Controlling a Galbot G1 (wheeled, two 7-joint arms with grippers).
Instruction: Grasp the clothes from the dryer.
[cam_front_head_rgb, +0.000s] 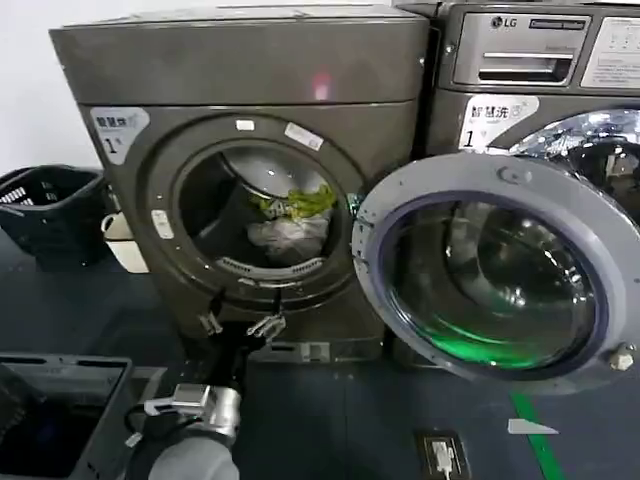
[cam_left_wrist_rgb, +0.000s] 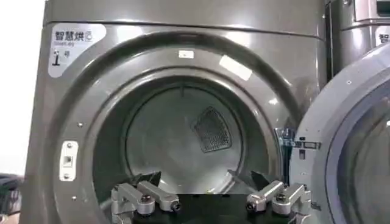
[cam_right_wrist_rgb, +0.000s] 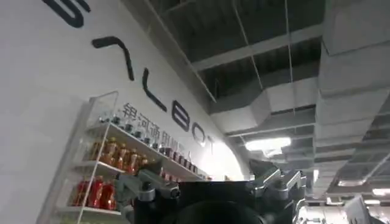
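The dryer (cam_front_head_rgb: 240, 70) is a dark grey-brown front loader with its round door (cam_front_head_rgb: 500, 270) swung open to the right. Inside the drum lie the clothes: a yellow-green garment (cam_front_head_rgb: 300, 203) on top of a white one (cam_front_head_rgb: 288, 235). My left gripper (cam_front_head_rgb: 240, 322) hovers just below the porthole's lower rim, in front of the machine, open and holding nothing. In the left wrist view the left gripper (cam_left_wrist_rgb: 207, 179) faces the dryer's porthole (cam_left_wrist_rgb: 183, 140), fingers spread wide. My right gripper (cam_right_wrist_rgb: 210, 176) is away from the dryer, pointing up at a ceiling, open and holding nothing.
A black laundry basket (cam_front_head_rgb: 50, 205) stands left of the dryer. A dark bin (cam_front_head_rgb: 60, 410) sits at the lower left by my left arm. The LG machine (cam_front_head_rgb: 530, 60) stands to the right behind the open door. Green tape (cam_front_head_rgb: 535, 440) marks the floor.
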